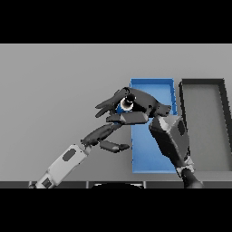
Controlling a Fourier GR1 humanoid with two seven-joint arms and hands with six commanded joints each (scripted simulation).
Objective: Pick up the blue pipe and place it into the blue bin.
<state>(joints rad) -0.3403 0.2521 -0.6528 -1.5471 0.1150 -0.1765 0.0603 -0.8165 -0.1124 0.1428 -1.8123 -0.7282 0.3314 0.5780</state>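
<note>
The blue bin (pixel 152 82) lies on the grey table right of centre, its long side running away from me. My right hand (pixel 141 107) hovers over the bin's left rim near its far end, fingers curled round the blue pipe (pixel 123 108). Only a small blue patch of the pipe and its round pale end show between the fingers; the rest is hidden by the hand. My left hand (pixel 102 133) sits just below and left of the right hand, over the table beside the bin's left wall, with fingers straight and nothing in it.
A dark grey bin (pixel 205 129) stands directly right of the blue one, nearly touching it. The grey table (pixel 50 90) stretches to the left and far side.
</note>
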